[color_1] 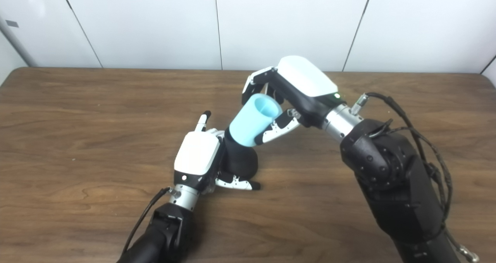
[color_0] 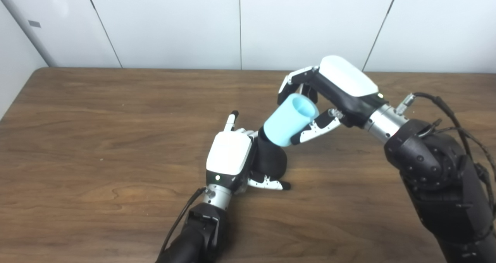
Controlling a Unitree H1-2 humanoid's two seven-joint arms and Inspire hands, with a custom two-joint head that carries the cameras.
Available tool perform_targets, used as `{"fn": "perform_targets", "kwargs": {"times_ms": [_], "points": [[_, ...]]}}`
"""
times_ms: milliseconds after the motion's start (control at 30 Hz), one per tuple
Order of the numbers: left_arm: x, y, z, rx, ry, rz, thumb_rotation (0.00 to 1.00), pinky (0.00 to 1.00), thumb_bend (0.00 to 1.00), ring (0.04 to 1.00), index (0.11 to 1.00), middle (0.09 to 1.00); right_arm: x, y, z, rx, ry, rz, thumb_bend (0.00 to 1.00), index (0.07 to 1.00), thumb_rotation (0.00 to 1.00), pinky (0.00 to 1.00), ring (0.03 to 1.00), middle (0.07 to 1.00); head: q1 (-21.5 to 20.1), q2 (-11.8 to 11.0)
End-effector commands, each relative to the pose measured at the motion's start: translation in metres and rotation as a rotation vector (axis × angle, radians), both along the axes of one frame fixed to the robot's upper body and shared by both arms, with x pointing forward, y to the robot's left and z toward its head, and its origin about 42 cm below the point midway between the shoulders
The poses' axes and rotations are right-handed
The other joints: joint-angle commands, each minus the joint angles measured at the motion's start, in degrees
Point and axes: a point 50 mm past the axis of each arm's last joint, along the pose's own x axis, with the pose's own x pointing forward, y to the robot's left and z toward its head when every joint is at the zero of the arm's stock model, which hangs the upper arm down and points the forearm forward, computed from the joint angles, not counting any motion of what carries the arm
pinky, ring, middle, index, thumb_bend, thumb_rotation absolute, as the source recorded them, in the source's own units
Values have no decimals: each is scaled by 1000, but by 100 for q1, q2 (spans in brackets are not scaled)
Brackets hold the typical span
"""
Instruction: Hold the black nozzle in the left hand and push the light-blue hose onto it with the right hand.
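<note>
Above the worktop, the right robot hand grips the light-blue hose, its long axis slanting down-left onto the black nozzle clasped in the left robot hand.

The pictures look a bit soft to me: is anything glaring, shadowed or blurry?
Left eye view: even light, mildly soft, a faint shadow under the black nozzle. Right eye view: the same softness; the right hand shell looks washed-out white, the light-blue hose clear.

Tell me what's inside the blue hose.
The hose's upper mouth shows hollow pale-blue wall. Its lower end sits over the black nozzle's tip; how far the tip reaches inside is hidden.
</note>
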Motion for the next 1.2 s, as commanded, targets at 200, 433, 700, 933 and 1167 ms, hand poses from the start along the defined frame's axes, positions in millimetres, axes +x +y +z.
{"fn": "perform_targets", "kwargs": {"times_ms": [200, 433, 700, 933, 1167], "points": [[-47, 1, -61, 64, 217, -33, 0, 1000, 522, 605, 479, 510, 0, 3, 28, -30, -65, 31, 496, 487, 0, 308, 395, 513, -36, 14], [-47, 0, -60, 63, 222, -31, 0, 1000, 519, 612, 473, 527, 2, 14, 24, -28, -88, 42, 496, 493, 0, 305, 395, 515, -31, 31], [-46, -2, -59, 68, 222, -31, 0, 1000, 522, 613, 480, 507, 5, 22, 19, -9, -91, 84, 496, 491, 0, 309, 394, 516, -25, 36], [-45, -2, -59, 69, 222, -32, 0, 1000, 520, 609, 475, 522, 3, 25, 21, -34, -90, 91, 491, 509, 0, 270, 386, 525, -22, 43], [-45, -3, -59, 77, 221, -31, 0, 1000, 520, 609, 473, 524, 2, 28, 31, -100, -101, 124, 490, 507, 0, 271, 391, 534, -10, 60]]}}
